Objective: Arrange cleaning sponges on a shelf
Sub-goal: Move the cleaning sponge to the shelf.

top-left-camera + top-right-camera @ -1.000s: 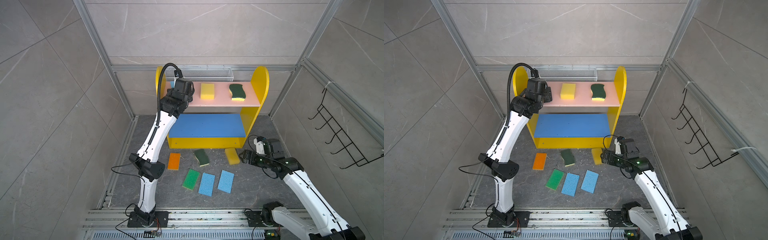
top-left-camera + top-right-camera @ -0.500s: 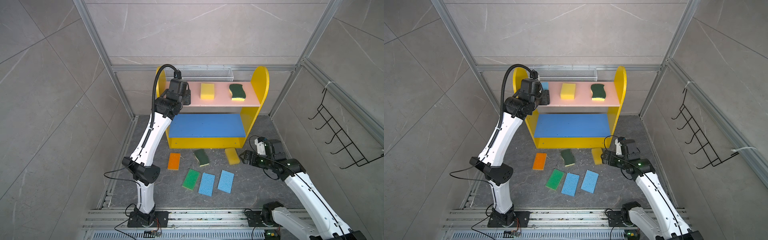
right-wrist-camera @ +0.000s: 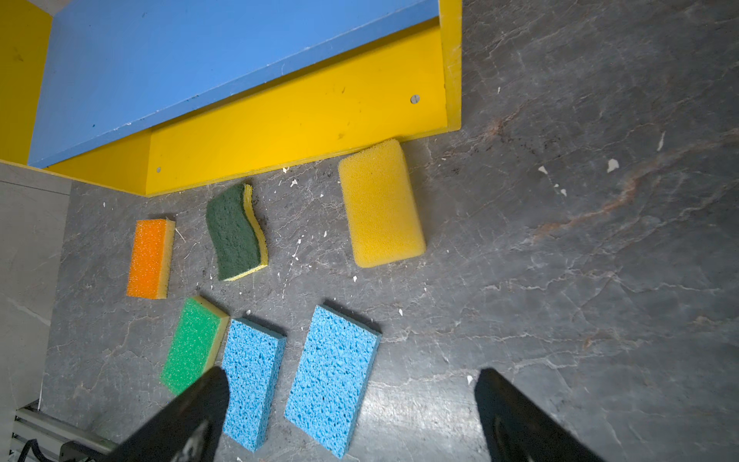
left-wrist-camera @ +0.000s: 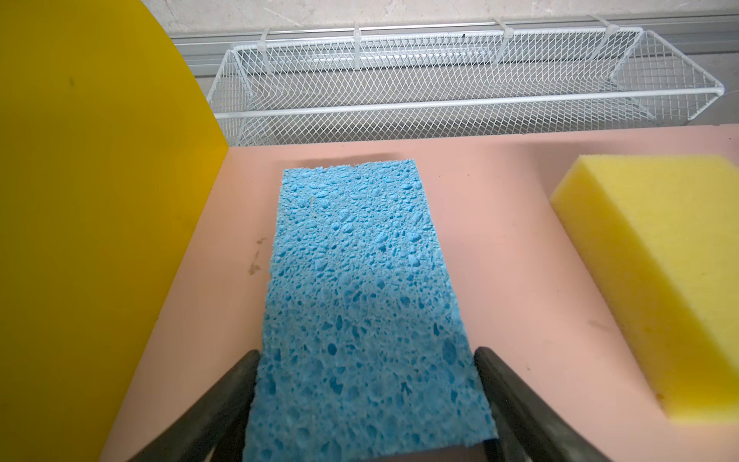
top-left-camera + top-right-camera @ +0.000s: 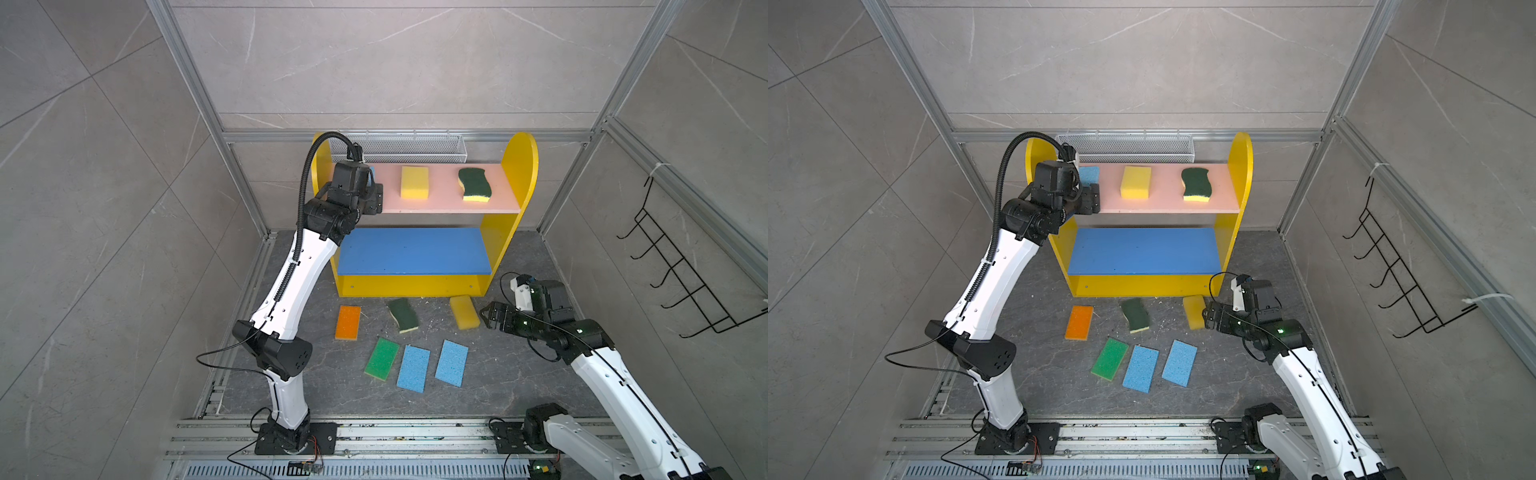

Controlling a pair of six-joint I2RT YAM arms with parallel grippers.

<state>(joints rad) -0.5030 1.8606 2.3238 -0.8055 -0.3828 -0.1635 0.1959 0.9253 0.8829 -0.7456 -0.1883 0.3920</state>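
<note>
Three-level shelf (image 5: 519, 166) has a blue sponge (image 4: 360, 280), yellow sponge (image 5: 414, 182) and wavy green sponge (image 5: 473, 184) on its pink top board; six more lie on the floor in front. Left gripper (image 4: 366, 350) straddles the blue sponge, can't tell if pinching. Right gripper (image 3: 352, 371) spread wide, empty, near the loose yellow block (image 3: 380, 204).

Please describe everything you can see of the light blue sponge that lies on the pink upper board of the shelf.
The light blue sponge is a thin rectangular block of open-pored foam. It lies flat on the pink board, near the yellow side panel but apart from it and from the plain yellow sponge. The left gripper flanks its near end with both fingers; whether they press it I cannot tell.
</note>
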